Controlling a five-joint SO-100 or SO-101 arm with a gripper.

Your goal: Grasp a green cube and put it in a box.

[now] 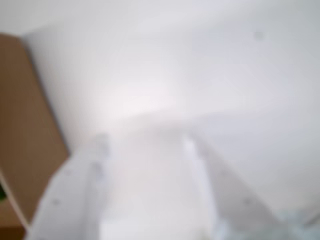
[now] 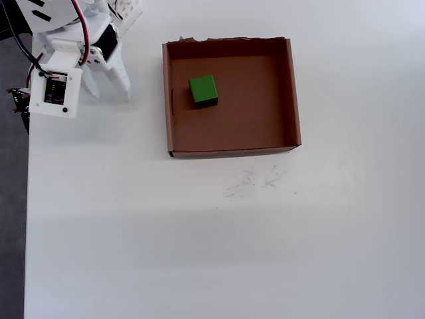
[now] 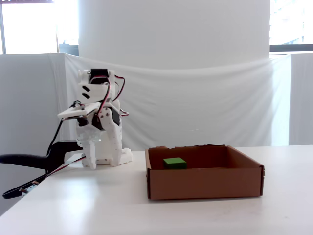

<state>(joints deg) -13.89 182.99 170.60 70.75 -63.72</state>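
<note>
The green cube [image 2: 203,90] lies inside the box [image 2: 229,152], on its floor toward the left side in the overhead view. In the fixed view the cube [image 3: 174,163] shows just over the box's front wall [image 3: 205,183]. My gripper [image 2: 107,93] points down at the white table left of the box, clear of it and empty, with its two white fingers spread apart. The wrist view is blurred: the gripper [image 1: 145,142] hangs over bare white table, and the brown box [image 1: 25,125] fills the left edge.
The folded white arm and its base [image 3: 100,142] stand at the table's far left corner, with a control board [image 2: 54,90] beside them. The table's left edge [image 2: 26,199] runs close by. Faint pencil marks [image 2: 255,181] lie in front of the box.
</note>
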